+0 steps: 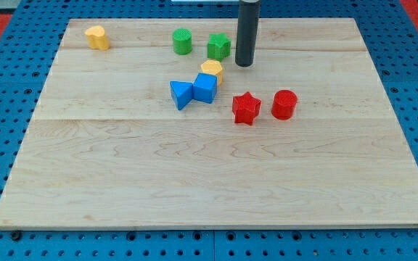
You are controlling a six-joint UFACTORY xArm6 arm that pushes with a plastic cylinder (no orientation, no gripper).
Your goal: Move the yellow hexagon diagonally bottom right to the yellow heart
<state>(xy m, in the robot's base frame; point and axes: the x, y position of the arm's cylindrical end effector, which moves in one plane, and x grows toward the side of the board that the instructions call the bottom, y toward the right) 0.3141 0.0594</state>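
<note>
Counting eight small blocks on the pale wooden board (216,181): two yellow, two green, two blue, and two red minus none, as listed. Yellow heart block (97,36) near the view's top left. Yellow hexagon block (212,70) mid-top, touching the blue cube (205,88); blue triangular block (181,94) beside it. Green cylinder (182,40) and green angular block (218,46) above. Red star block (246,108) and red cylinder (284,104) to the right. No claw fitted; my tip (244,64) holds nothing, standing just right of the hexagon, apart from it.
</note>
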